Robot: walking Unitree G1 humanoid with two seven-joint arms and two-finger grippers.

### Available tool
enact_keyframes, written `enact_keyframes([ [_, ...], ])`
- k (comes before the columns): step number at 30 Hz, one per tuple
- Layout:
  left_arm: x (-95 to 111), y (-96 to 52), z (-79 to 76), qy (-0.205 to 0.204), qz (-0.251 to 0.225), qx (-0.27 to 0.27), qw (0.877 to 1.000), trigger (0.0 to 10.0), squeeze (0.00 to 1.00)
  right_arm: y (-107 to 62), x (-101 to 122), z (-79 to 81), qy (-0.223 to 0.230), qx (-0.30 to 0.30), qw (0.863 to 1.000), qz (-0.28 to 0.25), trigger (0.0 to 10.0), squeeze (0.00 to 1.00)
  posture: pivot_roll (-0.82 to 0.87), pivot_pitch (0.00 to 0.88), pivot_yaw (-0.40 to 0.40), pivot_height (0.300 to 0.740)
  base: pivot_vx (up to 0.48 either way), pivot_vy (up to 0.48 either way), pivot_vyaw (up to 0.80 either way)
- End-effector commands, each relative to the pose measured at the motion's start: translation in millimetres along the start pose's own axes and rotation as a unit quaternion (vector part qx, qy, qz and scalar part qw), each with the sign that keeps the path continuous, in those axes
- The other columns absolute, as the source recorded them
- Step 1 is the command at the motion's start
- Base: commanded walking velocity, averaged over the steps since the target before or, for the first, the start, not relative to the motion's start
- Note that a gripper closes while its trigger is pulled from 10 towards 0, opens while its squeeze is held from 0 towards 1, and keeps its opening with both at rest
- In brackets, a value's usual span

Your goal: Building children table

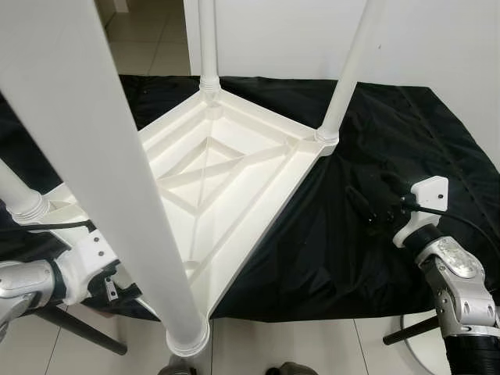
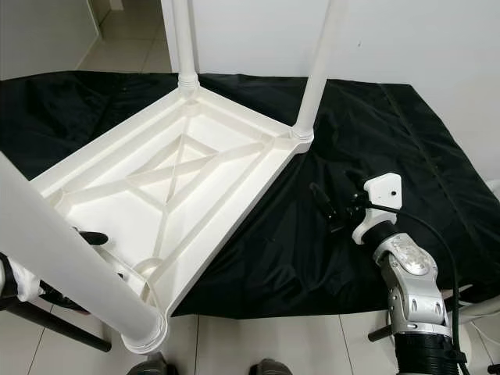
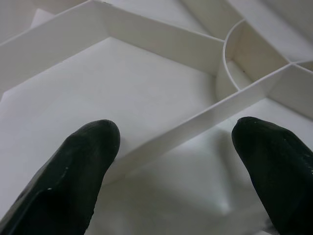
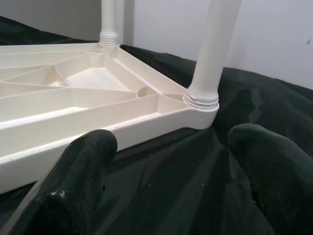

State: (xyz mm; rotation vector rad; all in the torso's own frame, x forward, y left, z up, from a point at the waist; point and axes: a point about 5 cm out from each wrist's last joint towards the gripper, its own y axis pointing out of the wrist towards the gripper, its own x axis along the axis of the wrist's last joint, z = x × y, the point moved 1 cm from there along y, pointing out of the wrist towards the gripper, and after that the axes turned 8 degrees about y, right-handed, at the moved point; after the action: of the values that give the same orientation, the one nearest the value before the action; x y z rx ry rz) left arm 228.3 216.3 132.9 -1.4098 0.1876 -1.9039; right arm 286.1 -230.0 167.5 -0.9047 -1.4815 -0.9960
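While the white tabletop (image 2: 187, 168) lies upside down on the black cloth (image 2: 406, 141), its ribbed underside faces up so the legs can go into the corner sockets; all four legs look seated: one beyond the right gripper at the far-right corner (image 2: 314, 70), one at the far corner (image 2: 186, 39), one (image 1: 19, 195) just above the left gripper, and one close to the camera (image 1: 101, 180); the right gripper (image 2: 332, 205) hovers low over the cloth with its fingers (image 4: 83, 181) spread wide and holding nothing, the tabletop's edge just ahead of it, the corner leg straight in front; the left gripper (image 3: 176, 161) sits inside the underside at the robot's near-left corner, fingers (image 3: 73, 171) also wide apart, straddling a rib; my read, the build is nearly done and turning it upright is what remains
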Motion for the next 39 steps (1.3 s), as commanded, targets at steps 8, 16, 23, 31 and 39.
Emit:
enact_keyframes([
  [8, -15, 16.5, -24.4, 0.006, -0.002, -0.211, 0.977, 10.0, 0.00, 1.8, 4, -0.2, -0.016, 0.006, 1.000, -0.002, 10.0, 0.00, -0.07, 0.052, 0.008, 0.740, 0.000, 0.000, 0.00],
  [16, -16, 20.4, -20.0, 0.009, -0.004, -0.241, 0.970, 10.0, 0.00, 2.1, 5, -0.7, -0.024, 0.005, 1.000, -0.004, 10.0, 0.00, -0.09, 0.050, 0.031, 0.740, 0.000, 0.000, 0.00],
  [23, -16, 20.8, -18.9, 0.006, -0.010, -0.260, 0.966, 10.0, 0.00, 4.0, 5, -0.9, -0.028, 0.005, 1.000, -0.005, 10.0, 0.00, -0.08, 0.049, 0.039, 0.740, 0.000, 0.000, 0.00],
  [31, -18, 24.9, -8.5, -0.005, -0.016, -0.222, 0.975, 0.0, 0.00, 4.4, 3, 0.7, -0.029, -0.007, 1.000, -0.009, 10.0, 0.00, -0.08, 0.049, 0.047, 0.740, 0.000, 0.000, 0.00],
  [39, -14, 37.1, -1.7, -0.032, -0.048, -0.133, 0.989, 0.0, 0.00, 4.2, -1, 6.8, -0.011, -0.023, 1.000, -0.017, 10.0, 0.00, -0.08, 0.051, 0.045, 0.740, 0.000, 0.000, 0.00],
])
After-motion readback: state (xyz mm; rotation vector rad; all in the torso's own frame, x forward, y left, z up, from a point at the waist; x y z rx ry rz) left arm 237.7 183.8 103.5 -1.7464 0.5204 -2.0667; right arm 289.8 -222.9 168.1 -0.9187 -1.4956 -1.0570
